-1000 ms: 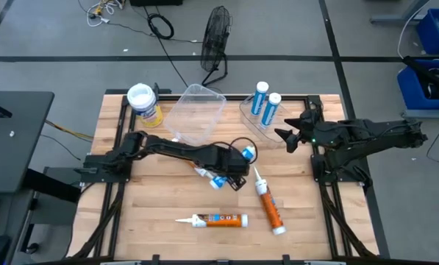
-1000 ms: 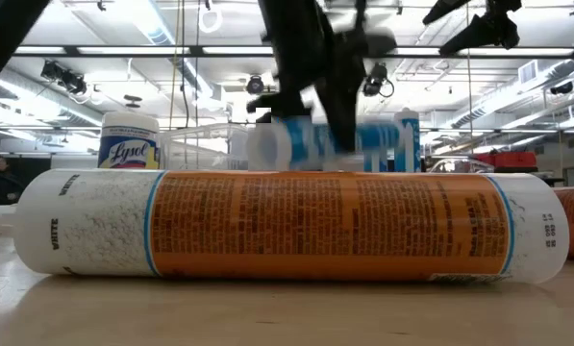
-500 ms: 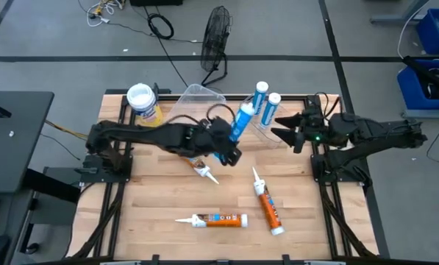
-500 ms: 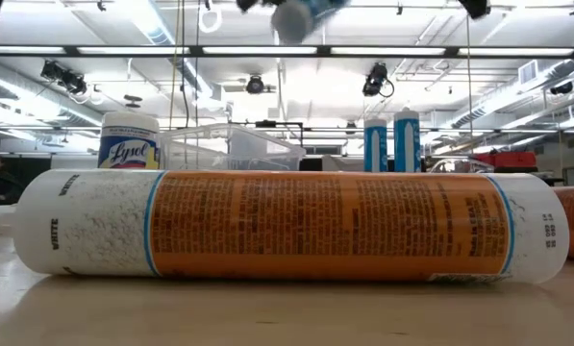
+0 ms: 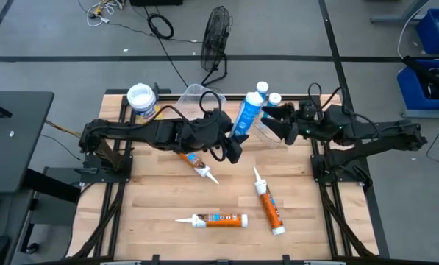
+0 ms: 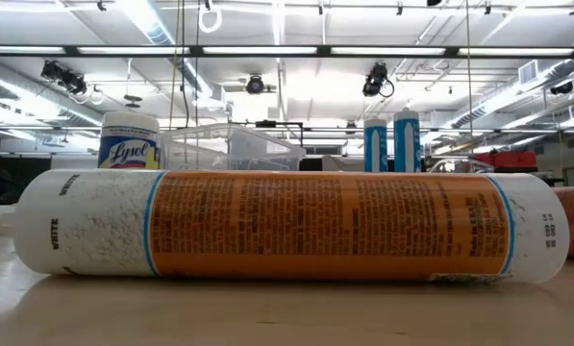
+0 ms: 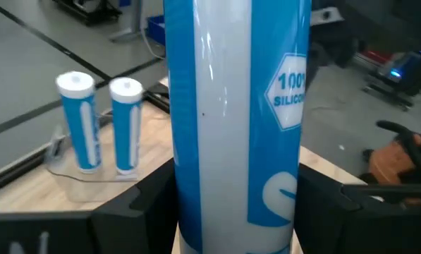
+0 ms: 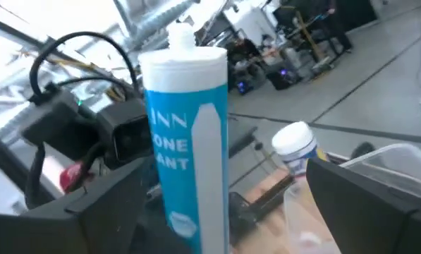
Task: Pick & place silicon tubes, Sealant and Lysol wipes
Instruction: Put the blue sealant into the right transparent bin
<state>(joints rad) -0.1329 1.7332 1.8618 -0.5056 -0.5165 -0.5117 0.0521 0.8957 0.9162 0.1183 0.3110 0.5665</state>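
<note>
Near the table's (image 5: 300, 221) far edge, left tool (image 5: 232, 144) clamps a blue silicone tube (image 5: 245, 118); right tool (image 5: 278, 121) spread apart.

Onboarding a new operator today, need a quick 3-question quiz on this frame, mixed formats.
1. True or false: the left pincer holds a blue silicone tube off the table.
2. How many orange sealant tubes lie on the table? A) one B) two C) three
3. Fill in: the Lysol wipes stand at the table's far ____ corner in the high view.

Key: 1 true. 2 C. 3 left. The right pincer moves open toward the blue tube in the left pincer.
</note>
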